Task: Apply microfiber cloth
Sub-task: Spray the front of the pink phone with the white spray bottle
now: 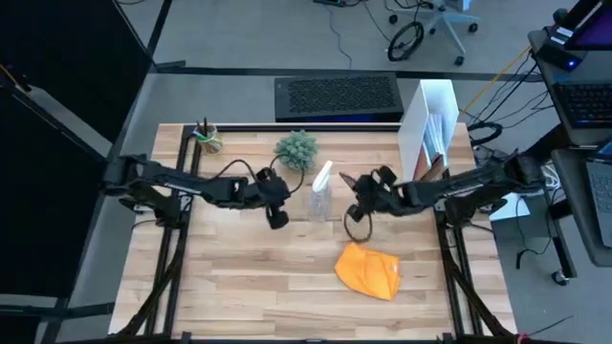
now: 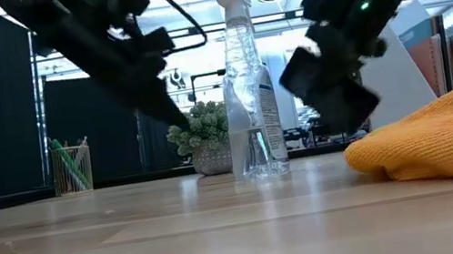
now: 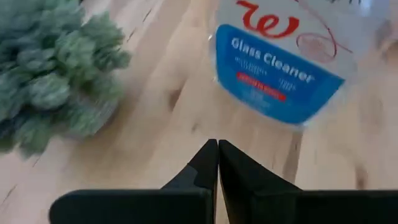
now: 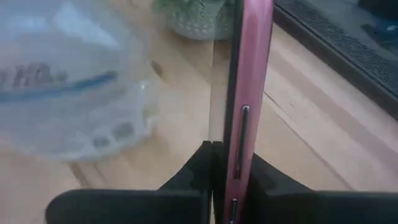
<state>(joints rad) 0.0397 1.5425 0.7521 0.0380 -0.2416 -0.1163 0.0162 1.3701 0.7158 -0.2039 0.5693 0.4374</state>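
**Cloth not picked up yet, phone already in hand**

On the wooden table (image 1: 239, 277) the microfiber cloth (image 1: 368, 270) sits untouched in a heap near the front edge, right of centre, so the wiping itself looks not started. Spray bottle (image 1: 320, 190) stands mid-table with the small plant (image 1: 296, 150) behind it. Right gripper (image 4: 225, 163) is clamped on a pink-edged phone (image 4: 245, 93), held edge-up beside the bottle. Left gripper (image 3: 217, 152) is pinched closed on nothing, hovering just beside the bottle
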